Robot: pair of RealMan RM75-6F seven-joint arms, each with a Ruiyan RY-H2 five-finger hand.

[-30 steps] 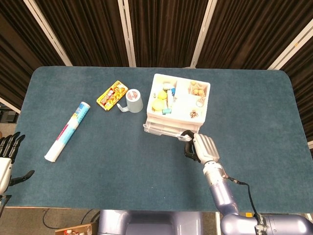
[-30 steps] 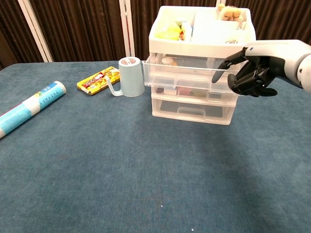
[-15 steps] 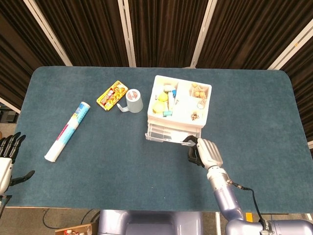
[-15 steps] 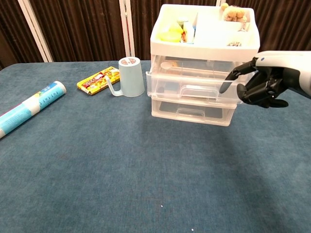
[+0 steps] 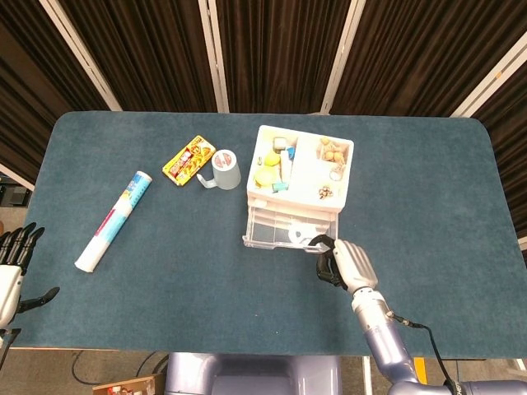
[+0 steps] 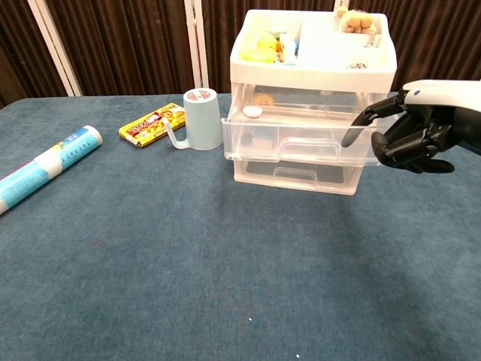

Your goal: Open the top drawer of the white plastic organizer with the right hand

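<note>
The clear top drawer [image 6: 301, 139] of the white plastic organizer [image 6: 312, 68] is hooked at its front-right corner by the right hand's [image 6: 409, 139] curled fingers [image 6: 359, 129], so it can be drawn outward.

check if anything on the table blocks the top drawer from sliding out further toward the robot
Nothing visible does. The table in front of the top drawer is bare; the mug stands off to its left, and the right hand hooks the drawer's right front corner.

**No legible text in either view**

Printing shows on the yellow-and-red snack packet [image 6: 152, 123], on the blue-and-white roll [image 6: 46, 167] and on the round lid of the pale mug [image 6: 200, 95] (a red-and-white mark), but all of it is too small and blurred to read.
</note>
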